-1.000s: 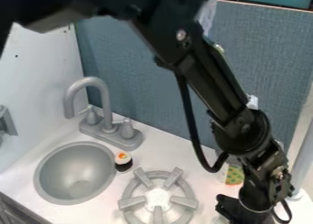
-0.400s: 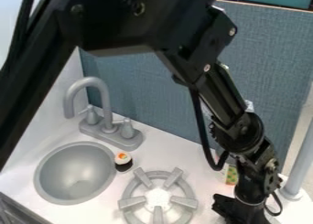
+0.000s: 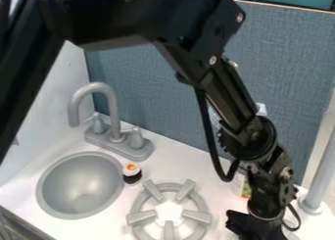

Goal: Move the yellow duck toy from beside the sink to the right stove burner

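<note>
Reference point for all locations: the grey burner, set in the white countertop. At far left, a white side wall rises beyond the counter, and a dark grey cabinet front lies below the counter edge, left of the burner. The round grey sink is recessed in the counter to the left of the burner. The grey faucet, with its two handles on one base plate, stands behind the sink, to the upper left of the burner. A toy sushi roll, with a white top, an orange and green centre and a black band, stands upright between the sink and the burner, at the sink's right edge. A blue-grey panel stands behind the burner and extends to the right. A container with a green and yellow pattern stands to the upper right of the burner, partly covered by the arm. The black gripper is positioned low over the counter, right of the burner and in front of the container; its state, open, closed or loaded, cannot be determined. A grey post on a round base stands farther right of the burner.
</note>
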Robot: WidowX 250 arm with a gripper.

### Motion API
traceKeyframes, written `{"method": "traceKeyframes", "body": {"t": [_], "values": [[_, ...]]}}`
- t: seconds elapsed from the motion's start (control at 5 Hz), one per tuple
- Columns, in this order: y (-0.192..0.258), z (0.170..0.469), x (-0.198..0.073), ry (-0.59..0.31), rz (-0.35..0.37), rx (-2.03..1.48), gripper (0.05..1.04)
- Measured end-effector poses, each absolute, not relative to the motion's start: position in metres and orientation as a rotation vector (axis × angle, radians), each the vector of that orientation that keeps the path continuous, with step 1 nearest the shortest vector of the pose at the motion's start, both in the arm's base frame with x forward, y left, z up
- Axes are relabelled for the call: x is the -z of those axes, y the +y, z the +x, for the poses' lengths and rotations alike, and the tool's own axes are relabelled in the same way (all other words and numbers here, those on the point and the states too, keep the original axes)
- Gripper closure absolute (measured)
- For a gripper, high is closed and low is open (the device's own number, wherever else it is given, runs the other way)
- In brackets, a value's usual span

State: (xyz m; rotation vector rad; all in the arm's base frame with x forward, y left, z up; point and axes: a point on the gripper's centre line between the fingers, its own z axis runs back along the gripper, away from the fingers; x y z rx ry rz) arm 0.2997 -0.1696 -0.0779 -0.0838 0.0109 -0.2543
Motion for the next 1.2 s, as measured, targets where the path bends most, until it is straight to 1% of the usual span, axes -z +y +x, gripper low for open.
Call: {"method": "traceKeyframes", "body": {"t": [0.2,0.4,0.6,0.8,1.0,1.2], "values": [[-0.169,0.295,0.074,0.038,-0.065,0.241,0.451],[-0.169,0.299,0.065,0.029,-0.060,0.210,0.144],[-0.170,0.304,0.050,0.000,-0.074,0.198,0.073],[-0.150,0.297,0.018,-0.080,-0.082,0.106,0.078],[-0.118,0.286,-0.015,-0.142,-0.055,0.022,0.081],[-0.074,0.273,-0.028,-0.162,0.020,-0.038,0.081]]}}
